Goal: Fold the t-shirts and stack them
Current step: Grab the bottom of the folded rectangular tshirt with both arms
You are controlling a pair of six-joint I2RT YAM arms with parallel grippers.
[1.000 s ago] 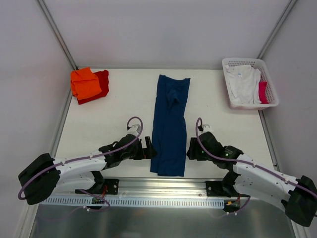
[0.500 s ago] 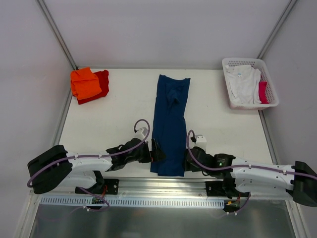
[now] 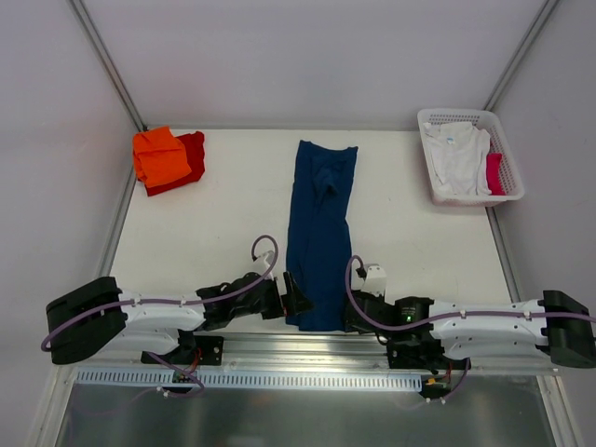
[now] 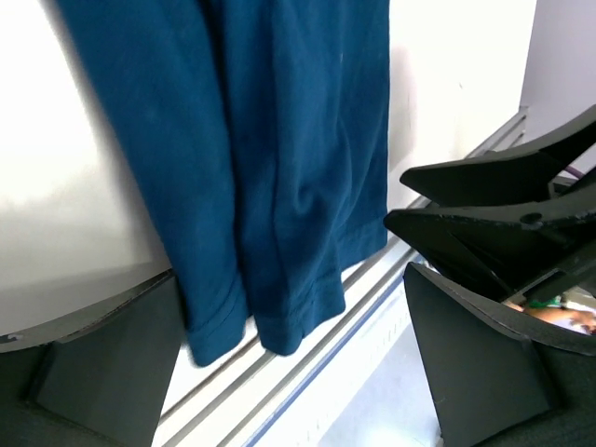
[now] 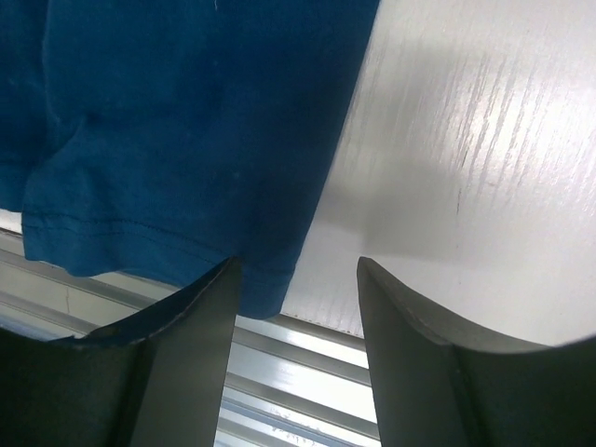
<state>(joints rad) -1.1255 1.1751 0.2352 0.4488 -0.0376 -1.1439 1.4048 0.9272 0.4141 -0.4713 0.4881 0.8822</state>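
1. Navy t-shirt (image 3: 319,233) lies as a long narrow strip down the middle of the desk (image 3: 223,223); its near hem reaches just over the desk's front edge onto the metal rail (image 3: 307,349).
2. Left claw (image 3: 300,298) sits at the hem's left corner, fingers spread wide, gripping nothing; right claw (image 3: 352,312) sits at the right corner, released, the cloth's corner beside one finger.
3. Orange t-shirt (image 3: 158,154) lies folded atop a red t-shirt (image 3: 193,160) at the far left corner, well apart.
4. White lattice basket (image 3: 456,113) at far right holds a white t-shirt (image 3: 456,154) and a red cloth (image 3: 494,173).
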